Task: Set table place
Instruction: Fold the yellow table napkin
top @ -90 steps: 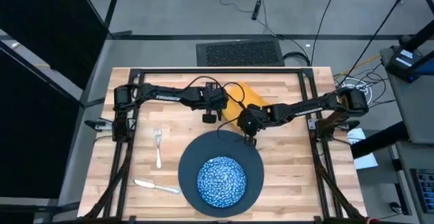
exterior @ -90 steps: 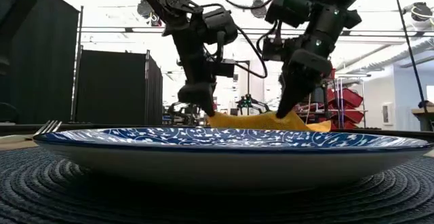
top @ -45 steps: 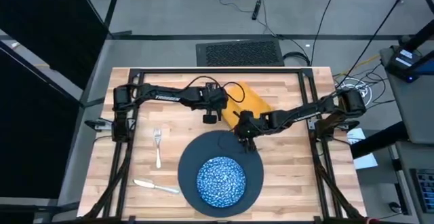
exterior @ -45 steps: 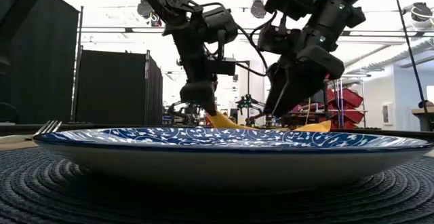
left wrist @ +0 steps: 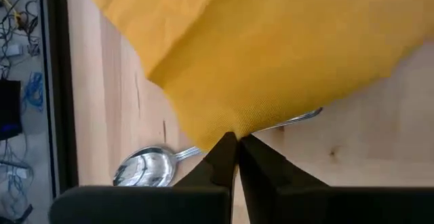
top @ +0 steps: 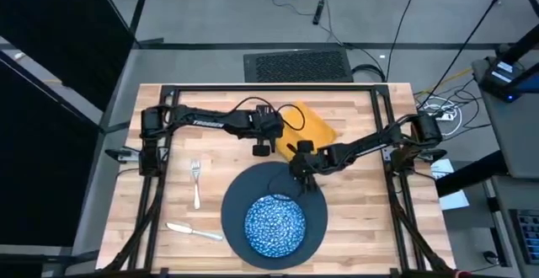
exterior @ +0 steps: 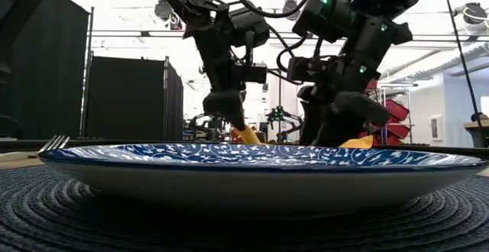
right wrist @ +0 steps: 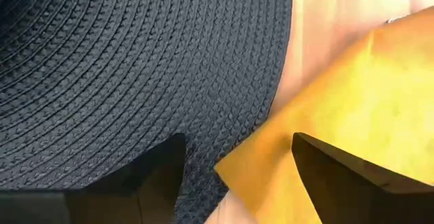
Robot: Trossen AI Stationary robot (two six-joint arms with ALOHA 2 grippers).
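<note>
Both arms crowd the surface (top: 354, 202) behind the round woven mat (top: 274, 213), over the yellow napkin (top: 313, 126). Bare planks lie open right of the mat; fork (top: 196, 182) and knife (top: 194, 231) occupy its left.

The yellow napkin (left wrist: 271, 54) covers most of the spoon (left wrist: 146, 168) handle, leaving the bowl and the handle's end showing.

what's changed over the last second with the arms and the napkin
The right gripper, open, barely moved at the far rim of the dark round mat, astride the yellow napkin's edge. The left gripper stayed pinched on the napkin's corner. The fork, knife and speckled plate have not moved.
</note>
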